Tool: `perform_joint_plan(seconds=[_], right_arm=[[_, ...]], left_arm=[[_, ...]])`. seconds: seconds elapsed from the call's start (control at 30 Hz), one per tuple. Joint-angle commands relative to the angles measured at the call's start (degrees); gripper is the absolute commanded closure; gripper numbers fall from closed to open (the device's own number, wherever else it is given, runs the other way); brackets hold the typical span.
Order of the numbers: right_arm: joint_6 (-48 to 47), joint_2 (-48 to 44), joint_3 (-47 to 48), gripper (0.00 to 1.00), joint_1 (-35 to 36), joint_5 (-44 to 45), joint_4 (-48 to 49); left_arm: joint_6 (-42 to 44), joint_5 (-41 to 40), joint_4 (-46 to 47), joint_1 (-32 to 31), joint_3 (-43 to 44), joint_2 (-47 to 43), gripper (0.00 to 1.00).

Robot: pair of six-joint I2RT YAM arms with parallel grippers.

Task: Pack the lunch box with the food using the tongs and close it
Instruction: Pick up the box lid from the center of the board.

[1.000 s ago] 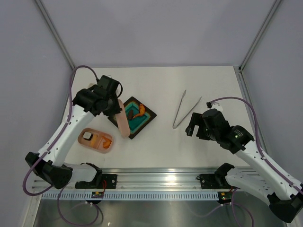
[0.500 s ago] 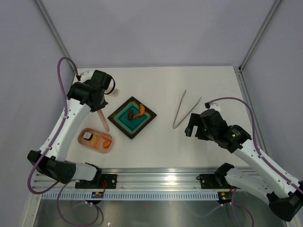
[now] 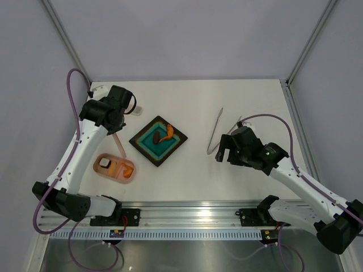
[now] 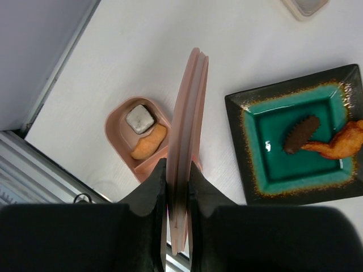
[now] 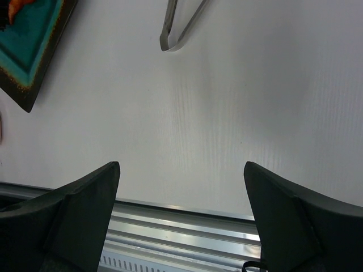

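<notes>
Left wrist view, closest first: the left pincer is squeezed shut on the pink lid, which stands on edge and runs up the middle of the frame. Behind the lid, at centre left, the lunch box lies open on the white table with a pale grey cube and an orange piece inside. The lid covers the box's right end, and whether the two touch cannot be told. Farther off, at right, a dark square tray with a teal centre carries a brown lump and an orange shrimp, just beside each other.

Right wrist view: the right pincer stands wide apart with nothing between its fingers, above the table. Beyond it, at the top edge left of centre, the joined end of the tongs lies on the table, apart from the fingers. A corner of the tray shows at upper left.

Top external view: the lunch box sits at lower left, the tray in the middle and the tongs right of centre, lying flat with their V opening toward the far side.
</notes>
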Motion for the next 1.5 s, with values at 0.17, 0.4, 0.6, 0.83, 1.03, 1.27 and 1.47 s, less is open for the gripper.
perform_joint_plan(seconds=[0.17,0.4,0.6,0.83,1.03,1.27,1.47], right_arm=[[-2.68,7.39,8.35,0.06,2.89,-4.32,6.90],[-5.57,16.45,18.29,0.08,11.78,-0.97,10.50],[-11.80,22.79,28.31,0.08,19.08,-0.70,17.44],[-18.50,27.53,32.09,0.09,26.20,0.61,20.35],[-20.96,28.33,32.10,0.09,28.84,2.63,20.88],[-23.86,30.87,33.77,0.10,32.18,3.51,20.18],[-24.39,33.86,35.00,0.10,34.20,3.95,19.21]], left_arm=[[14.09,8.98,-6.25,0.12,-1.93,-6.19,1.00],[16.15,23.07,0.33,0.03,-2.28,-8.13,1.00],[5.69,26.43,3.42,-1.28,-3.25,-4.70,1.00],[-3.54,31.69,7.02,-3.04,-5.44,-5.05,1.00],[-6.71,29.51,3.96,-3.13,-4.83,-2.34,1.00],[-7.94,29.24,2.36,-3.13,-4.39,1.19,1.00],[-7.86,29.85,2.63,-3.22,-4.30,1.36,1.00]])
